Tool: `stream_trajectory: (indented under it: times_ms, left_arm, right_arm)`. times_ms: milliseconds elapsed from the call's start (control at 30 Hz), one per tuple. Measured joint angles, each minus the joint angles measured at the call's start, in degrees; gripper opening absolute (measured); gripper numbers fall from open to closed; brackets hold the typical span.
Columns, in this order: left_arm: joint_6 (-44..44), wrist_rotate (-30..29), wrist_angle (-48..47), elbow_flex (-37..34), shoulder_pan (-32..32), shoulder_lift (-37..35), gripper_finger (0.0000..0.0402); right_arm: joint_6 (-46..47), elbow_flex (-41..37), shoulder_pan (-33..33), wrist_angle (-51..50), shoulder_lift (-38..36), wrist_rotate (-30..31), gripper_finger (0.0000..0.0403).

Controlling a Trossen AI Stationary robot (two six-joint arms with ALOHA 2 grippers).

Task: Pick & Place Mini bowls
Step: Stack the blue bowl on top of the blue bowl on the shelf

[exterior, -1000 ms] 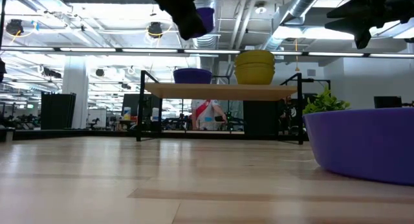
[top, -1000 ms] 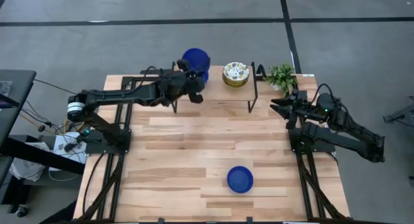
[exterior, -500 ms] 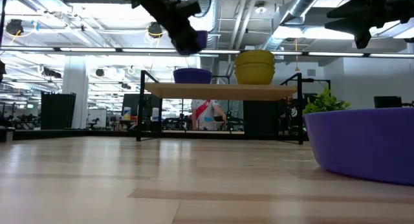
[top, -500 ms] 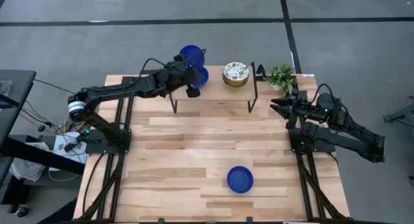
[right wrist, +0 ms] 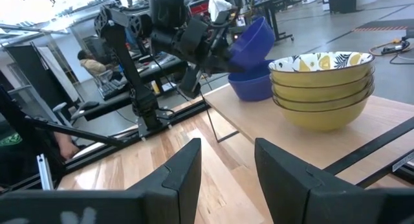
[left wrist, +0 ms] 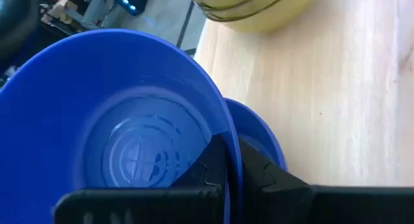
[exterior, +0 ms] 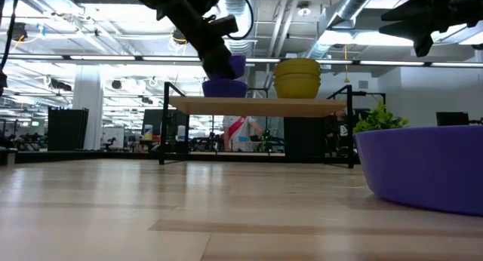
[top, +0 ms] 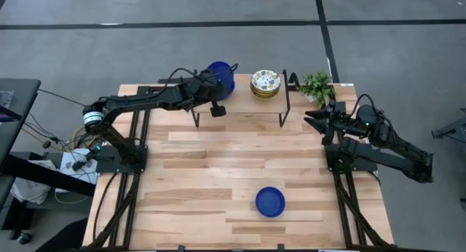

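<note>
— Wooden planks cover the table (top: 218, 164), and a low shelf (top: 244, 100) stands at its far edge. What is changed up there since a second ago?

— A blue bowl (left wrist: 110, 130) is held clamped by its rim in the left gripper (top: 215, 88), one finger inside and one outside. A second ago it was carried high and tilted above the shelf; now it is lowered almost onto the blue bowl (exterior: 224, 87) resting on the shelf, though contact cannot be confirmed.

— And the other bowls?

— Four floral bowls (right wrist: 322, 88) are stacked just beside the blue bowl on the shelf. One blue bowl (top: 270, 202) is left lying on the near part of the table.

— The right gripper (top: 313, 119)?

— It is parked at the right edge, fingers spread, holding nothing; no shift is seen.

— So what is meant for the task?

— Probably release is close, and one bowl is yet to be fetched.
</note>
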Motion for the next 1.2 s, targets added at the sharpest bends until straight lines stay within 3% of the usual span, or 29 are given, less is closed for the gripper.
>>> stream_trajectory:
  times_ms: [600, 933, 1200]
  left_arm:
    - [-2.73, 2.68, -2.78, 0.00, -1.67, -0.33, 0.0008]
    - [-2.73, 2.69, -2.97, 0.00, -1.26, -0.33, 0.0008]
    - [-2.73, 2.67, -2.98, 0.00, -1.21, -0.33, 0.0020]
  right_arm:
    - [0.00, 0.00, 0.00, 0.00, 0.02, 0.49, 0.0134]
    - [-0.02, 0.00, 0.00, 0.00, 0.02, 5.93, 0.0134]
    - [-0.01, 0.00, 0.00, 0.00, 0.02, 6.06, 0.0133]
